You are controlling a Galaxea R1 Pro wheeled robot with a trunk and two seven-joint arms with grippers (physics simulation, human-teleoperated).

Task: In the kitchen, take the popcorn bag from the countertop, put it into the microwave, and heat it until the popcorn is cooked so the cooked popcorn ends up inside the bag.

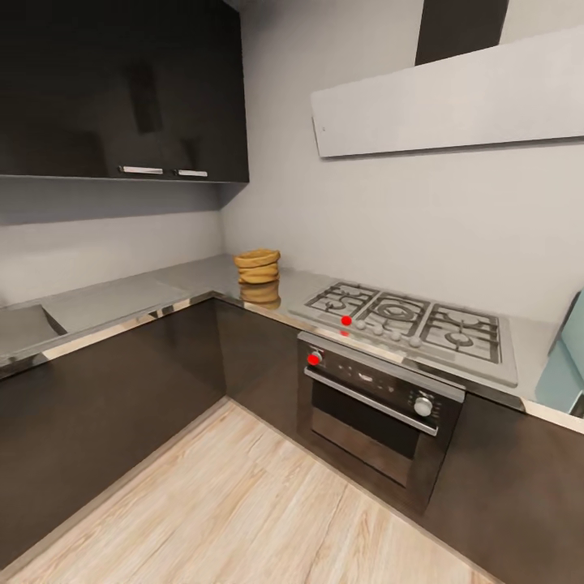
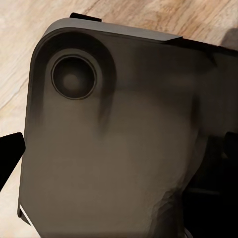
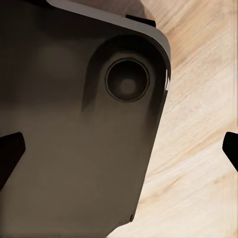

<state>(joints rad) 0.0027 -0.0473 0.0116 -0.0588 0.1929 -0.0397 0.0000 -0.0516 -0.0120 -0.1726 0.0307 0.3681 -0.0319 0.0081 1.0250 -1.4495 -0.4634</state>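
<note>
We are on the approach step: the head view looks into the kitchen corner and nothing is in hand yet. Going left to right, the pale grey bench runs along the left wall and turns the corner, and the popcorn bag stands on it right at that corner, at about 10 o'clock from the middle of the head view, just left of the gas hob. The built-in oven sits under the hob, with the white hood above. At the far right edge, around 3 o'clock, a pale blue sliver shows that we judge to be the microwave.

The bag looks mustard yellow, squat, stacked in bulging ringed folds with a wide rolled rim, its reflection lying on the shiny bench below it.

In both wrist views we see wood floor past a dark grey body of the robot. Dark tips show at the edges of those views, far apart, so both arms' fingers look spread.

Next, we judge, the base needs to roll closer to the corner so an arm can reach the bag.
</note>
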